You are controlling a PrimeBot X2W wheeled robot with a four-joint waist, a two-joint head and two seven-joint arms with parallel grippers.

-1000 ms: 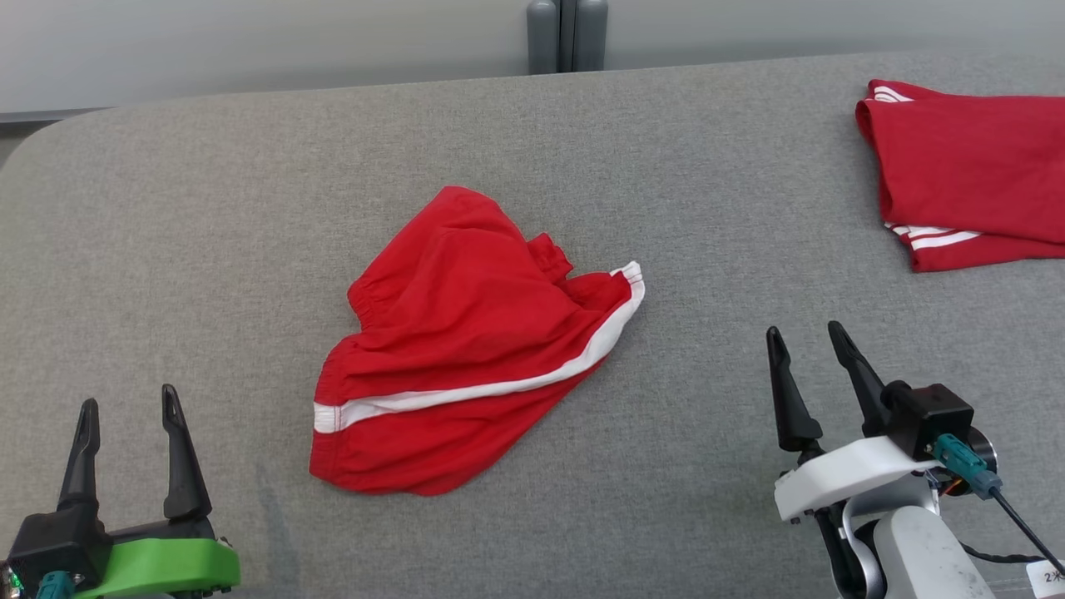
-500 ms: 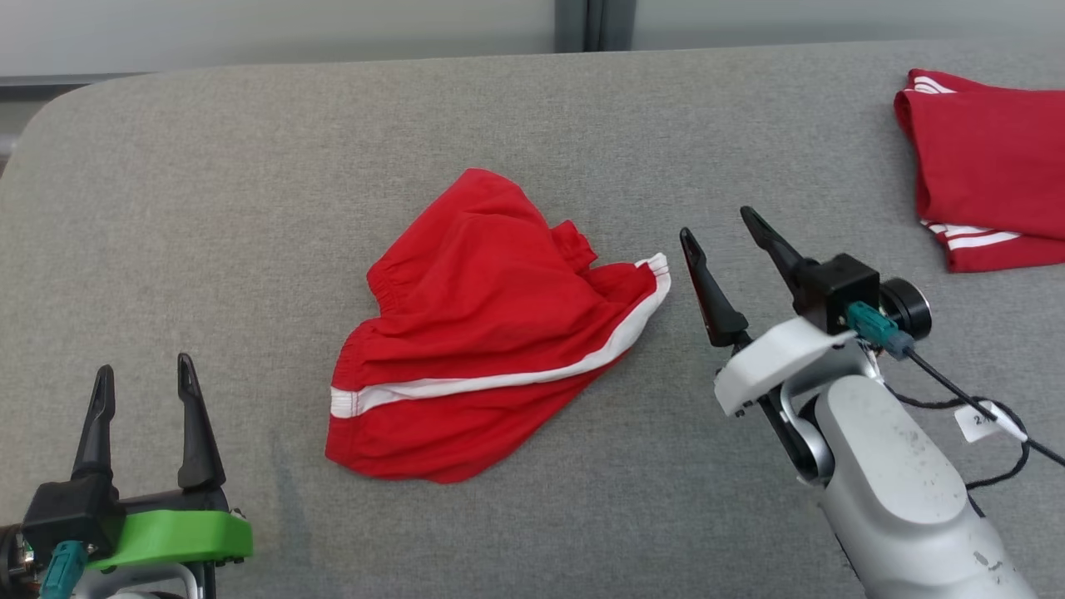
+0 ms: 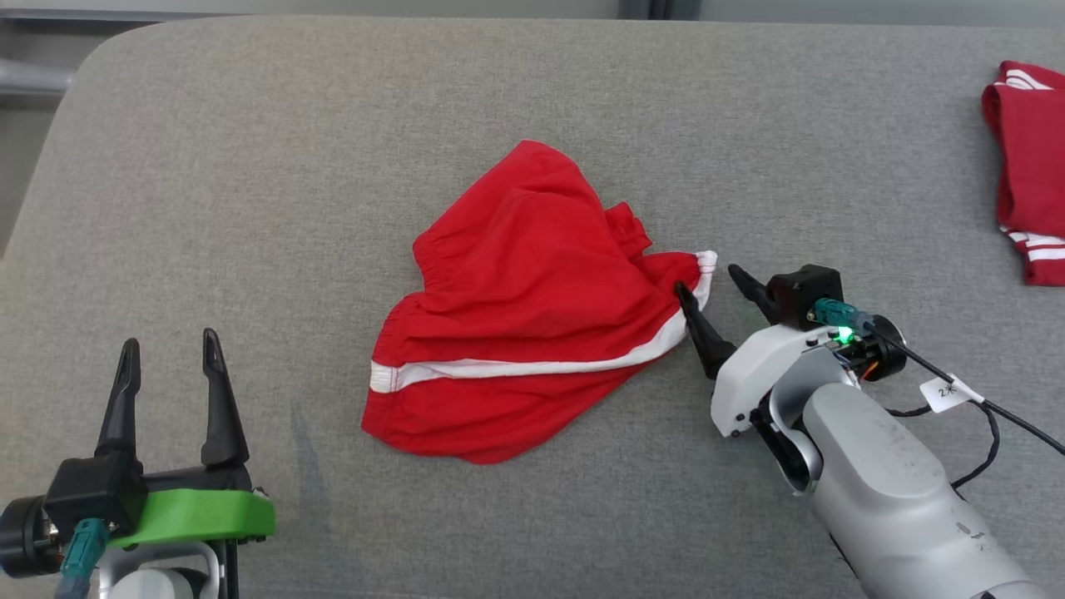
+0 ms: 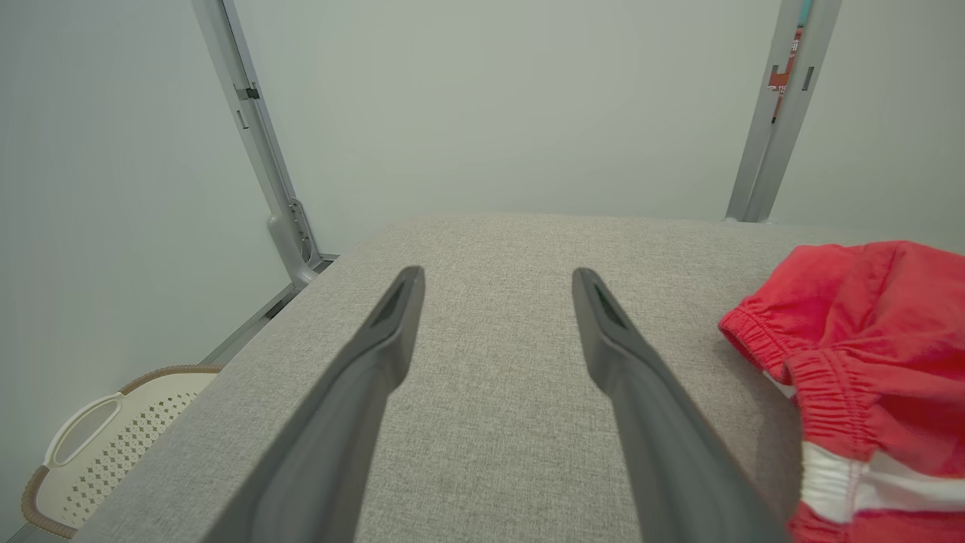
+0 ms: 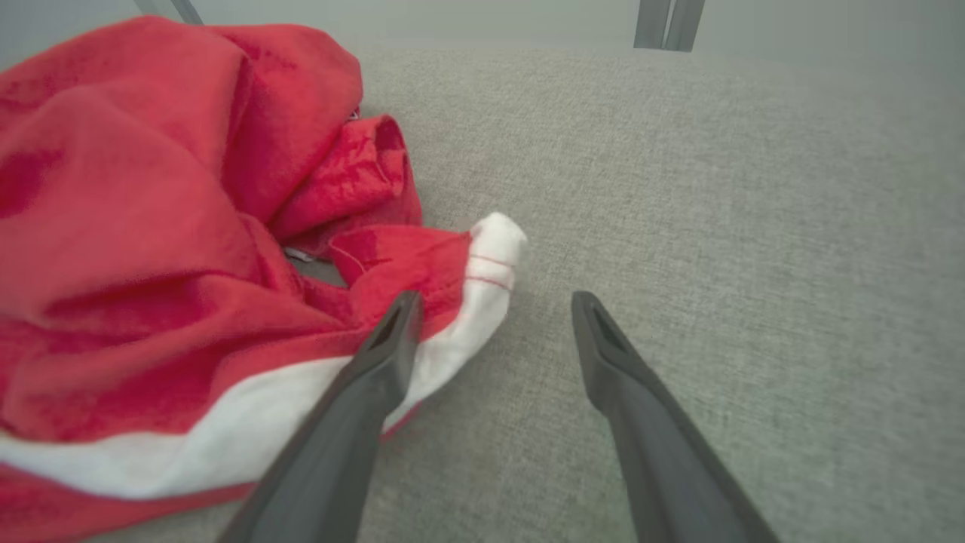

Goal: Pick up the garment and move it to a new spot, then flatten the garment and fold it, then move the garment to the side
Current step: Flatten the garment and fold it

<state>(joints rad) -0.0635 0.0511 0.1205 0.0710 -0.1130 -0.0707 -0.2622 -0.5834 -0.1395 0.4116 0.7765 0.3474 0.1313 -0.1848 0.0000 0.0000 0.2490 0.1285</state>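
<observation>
The garment (image 3: 532,308) is a crumpled pair of red shorts with a white side stripe, lying in the middle of the grey table (image 3: 333,166). My right gripper (image 3: 709,281) is open at its right corner, one finger over the white-striped hem, the other over bare table. In the right wrist view the shorts (image 5: 151,249) spread to the left, and the hem corner lies beside the left finger of the gripper (image 5: 490,302). My left gripper (image 3: 166,345) stands open at the lower left, apart from the cloth. The left wrist view shows its open gripper (image 4: 497,275) and the shorts' waistband (image 4: 844,362) to the right.
A second folded red garment with white stripes (image 3: 1027,175) lies at the table's far right edge. A beige perforated basket (image 4: 98,445) stands on the floor beyond the table's left side. A black cable with a tag (image 3: 948,391) trails from my right wrist.
My right arm has reached forward and left until its fingers meet the shorts' right corner. The head camera has swung, shifting the whole scene rightward and up. The left gripper has stayed put.
</observation>
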